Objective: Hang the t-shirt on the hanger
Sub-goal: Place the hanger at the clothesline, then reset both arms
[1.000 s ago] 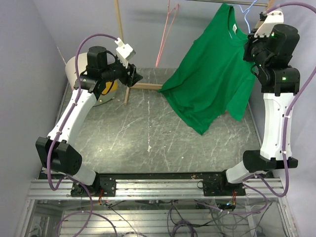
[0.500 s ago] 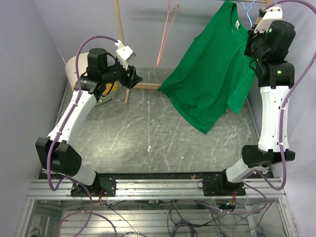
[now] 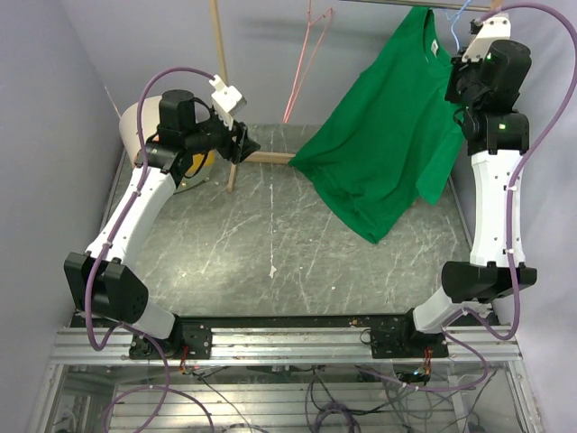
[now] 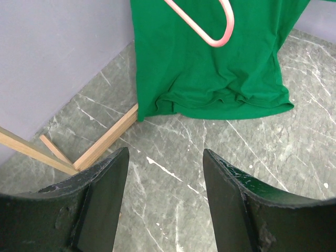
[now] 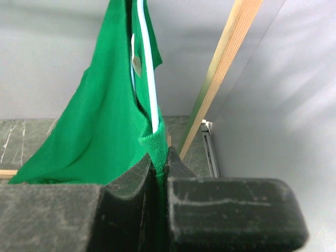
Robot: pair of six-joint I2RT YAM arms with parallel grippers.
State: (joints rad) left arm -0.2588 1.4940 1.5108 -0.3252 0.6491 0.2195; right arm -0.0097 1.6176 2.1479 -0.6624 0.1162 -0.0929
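You're pinching the t-shirt (image 3: 388,144) collar with right fingers (image 5: 128,181), hanger (image 5: 150,79) only entering the neck; left fingers (image 4: 102,202) are hovering spread.

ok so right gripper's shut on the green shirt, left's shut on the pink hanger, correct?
Left is wrong: the left gripper is open and empty, the pink hanger hanging ahead of it, as the left wrist view shows. The right gripper is shut on the t-shirt.

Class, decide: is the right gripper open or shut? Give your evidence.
Shut. In the right wrist view the jaws of the right gripper press together on a fold of the t-shirt, beside the hanger.
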